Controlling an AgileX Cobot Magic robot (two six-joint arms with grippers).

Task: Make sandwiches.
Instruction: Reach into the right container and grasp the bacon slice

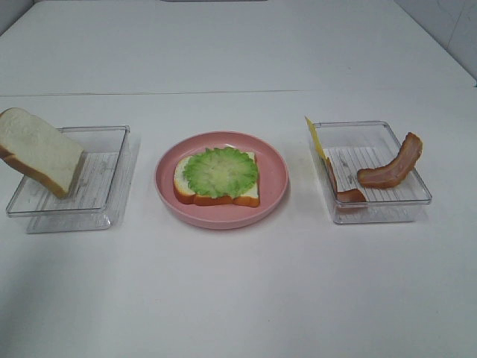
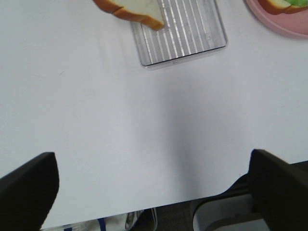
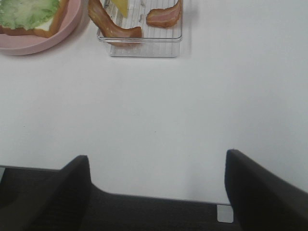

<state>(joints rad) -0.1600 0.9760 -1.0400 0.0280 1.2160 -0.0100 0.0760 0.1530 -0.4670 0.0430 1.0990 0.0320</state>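
On the pink plate [image 1: 277, 183] lies one bread slice [image 1: 247, 192] with a ruffled green lettuce leaf [image 1: 221, 171] on top. A second bread slice [image 1: 41, 151] leans on the left edge of the left clear tray [image 1: 104, 183]. The right clear tray [image 1: 373, 212] holds two bacon strips [image 1: 391, 168] [image 1: 347, 192] and a yellow cheese square [image 1: 317, 138] standing against its left wall. Neither gripper shows in the high view. My left gripper [image 2: 154, 192] hangs open over bare table near the front edge. So does my right gripper [image 3: 159, 187], with nothing between its fingers.
The white table's front edge [image 3: 154, 198] runs just under both grippers. In the left wrist view the left tray [image 2: 183, 33] and the plate's rim [image 2: 284, 21] lie far ahead. In the right wrist view the bacon tray [image 3: 144, 45] does.
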